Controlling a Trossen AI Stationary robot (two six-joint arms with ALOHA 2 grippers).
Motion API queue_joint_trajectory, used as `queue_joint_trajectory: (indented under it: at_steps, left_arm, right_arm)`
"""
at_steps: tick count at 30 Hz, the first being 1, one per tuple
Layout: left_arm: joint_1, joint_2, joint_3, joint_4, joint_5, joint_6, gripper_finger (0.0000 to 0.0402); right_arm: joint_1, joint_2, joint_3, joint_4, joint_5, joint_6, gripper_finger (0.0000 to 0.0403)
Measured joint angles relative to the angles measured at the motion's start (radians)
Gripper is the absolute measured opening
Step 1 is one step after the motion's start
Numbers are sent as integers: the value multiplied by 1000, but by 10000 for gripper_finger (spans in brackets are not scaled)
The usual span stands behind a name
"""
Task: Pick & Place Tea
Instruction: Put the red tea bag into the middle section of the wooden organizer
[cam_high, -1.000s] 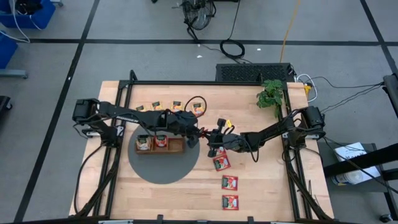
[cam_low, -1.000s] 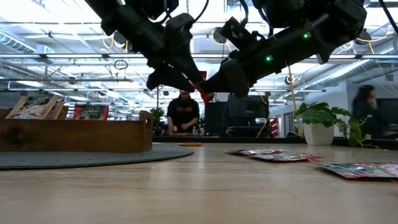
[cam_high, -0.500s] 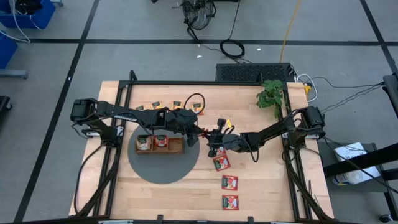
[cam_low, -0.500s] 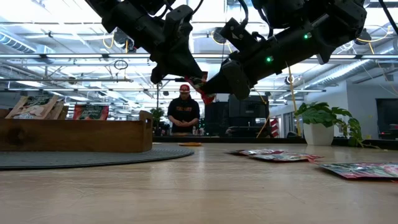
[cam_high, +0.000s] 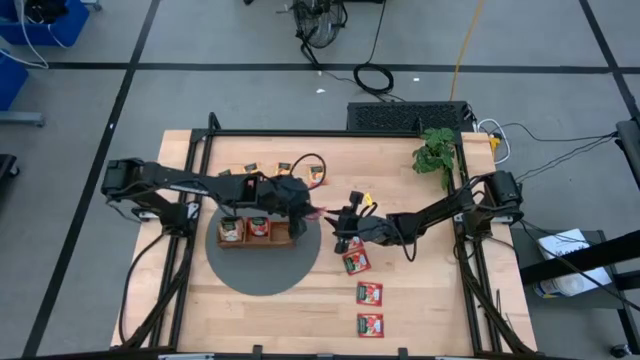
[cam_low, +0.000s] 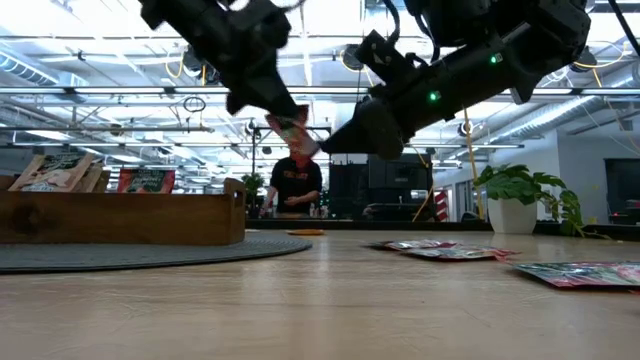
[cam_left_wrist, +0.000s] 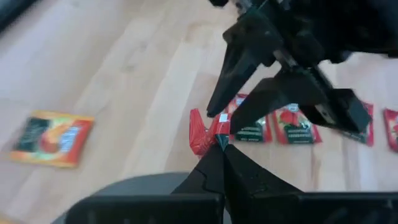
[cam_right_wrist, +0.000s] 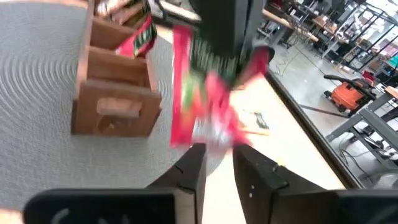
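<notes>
A red-and-green tea packet (cam_left_wrist: 205, 132) hangs in the air above the table, clamped at one edge between the closed fingers of the left gripper (cam_left_wrist: 221, 144). In the high view this packet (cam_high: 316, 212) sits just off the right end of the wooden tray (cam_high: 258, 241), over the edge of the grey round mat (cam_high: 262, 272). In the low view it (cam_low: 292, 132) hangs well above the tabletop.

The right gripper (cam_high: 337, 218) is just beside the packet, fingers slightly apart and holding nothing; its fingertips (cam_right_wrist: 194, 163) show a narrow gap in the right wrist view, with the packet beyond them.

The tray stands on the mat and holds upright packets in its left and middle compartments. Four red-and-green packets (cam_high: 369, 293) lie flat on the table to the right of the mat, in a loose line toward the near edge. Several orange-yellow packets (cam_high: 251, 171) lie behind the tray. A potted plant (cam_high: 434, 152) stands at the far right corner. A person (cam_low: 295, 185) stands in the room beyond the table.
</notes>
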Motion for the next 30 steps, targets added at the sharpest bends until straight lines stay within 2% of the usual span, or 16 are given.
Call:
queue_joint_trajectory:
  at_steps: [5,14,22,30]
  left_arm:
    - [-70,-89,1,-226,-74,34,2]
    - [-253,-166,0,-605,-229,59,1]
    - [-316,-178,0,-782,-200,-30,1]
    - [-316,-178,-4,-768,-128,-4,1]
  right_arm:
    - [7,0,0,-6,1,0,84]
    - [6,0,-2,-10,1,15,75]
    - [6,0,-2,-9,0,16,75]
    - [6,0,-2,-9,-1,16,75]
